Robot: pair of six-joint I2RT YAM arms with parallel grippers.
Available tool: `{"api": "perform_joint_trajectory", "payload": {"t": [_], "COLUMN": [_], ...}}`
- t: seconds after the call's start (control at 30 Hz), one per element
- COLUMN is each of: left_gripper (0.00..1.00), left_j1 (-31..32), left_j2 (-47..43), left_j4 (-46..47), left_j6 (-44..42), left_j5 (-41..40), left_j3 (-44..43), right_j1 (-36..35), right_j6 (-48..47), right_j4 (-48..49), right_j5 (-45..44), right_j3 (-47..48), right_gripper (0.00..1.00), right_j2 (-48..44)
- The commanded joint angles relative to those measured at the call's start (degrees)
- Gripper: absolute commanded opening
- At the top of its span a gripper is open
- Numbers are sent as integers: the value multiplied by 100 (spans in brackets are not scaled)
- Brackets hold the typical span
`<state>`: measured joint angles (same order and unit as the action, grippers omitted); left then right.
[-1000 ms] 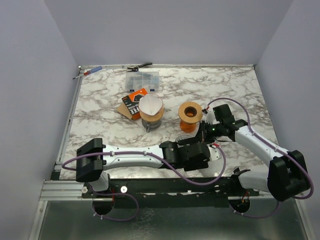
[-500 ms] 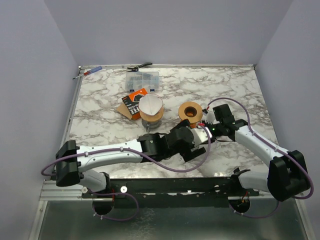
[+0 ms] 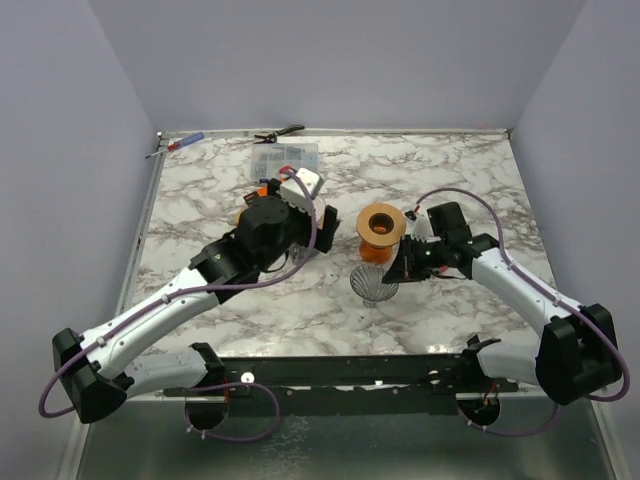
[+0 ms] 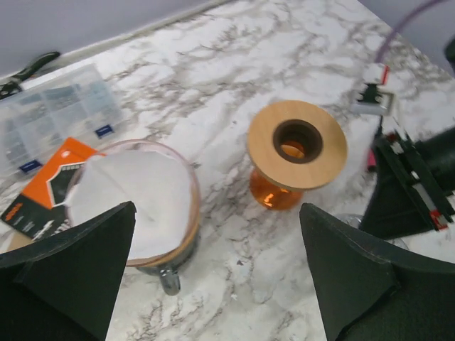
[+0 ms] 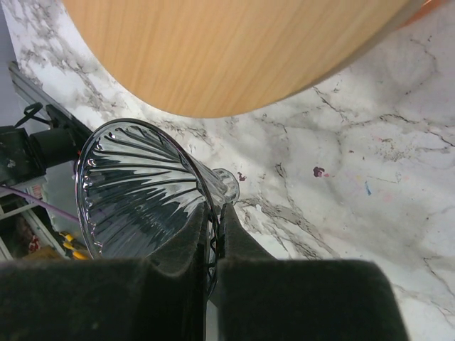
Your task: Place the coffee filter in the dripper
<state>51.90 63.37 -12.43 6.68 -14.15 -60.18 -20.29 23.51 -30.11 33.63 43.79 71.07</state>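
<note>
Showing filter [image 4: 135, 195] only at left wrist, right jaws pinching dripper [image 5: 135, 188]

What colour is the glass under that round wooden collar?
The glass under the wooden collar is orange, clearest in the left wrist view.

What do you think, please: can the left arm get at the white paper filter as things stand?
Probably yes. The left gripper hangs open above the white paper filter, with nothing between them; the wooden-topped orange stand stands clear to one side. It may need centring.
</note>
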Motion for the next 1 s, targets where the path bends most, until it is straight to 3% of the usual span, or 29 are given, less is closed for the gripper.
{"api": "perform_joint_trajectory", "payload": {"t": [0.0, 0.27, 0.6, 0.97], "left_gripper": [99, 99, 99, 99], "left_j1": [-641, -1794, -3313, -4002], "left_j2": [-491, -957, -960, -758], "left_j4": [-71, -564, -721, -694], "left_j6": [392, 788, 1599, 1780], "left_j5": [-505, -646, 28, 547], "left_j3": [171, 518, 1333, 1665], "right_j1": [4, 2, 3, 4], "right_j6": [-102, -232, -294, -364], "right_j4": [-107, 69, -111, -254], "right_j5": [15, 292, 188, 125], "right_j3": [285, 374, 589, 1079], "right_gripper": [1, 0, 0, 1], "right_j2": [-119, -197, -109, -163]}}
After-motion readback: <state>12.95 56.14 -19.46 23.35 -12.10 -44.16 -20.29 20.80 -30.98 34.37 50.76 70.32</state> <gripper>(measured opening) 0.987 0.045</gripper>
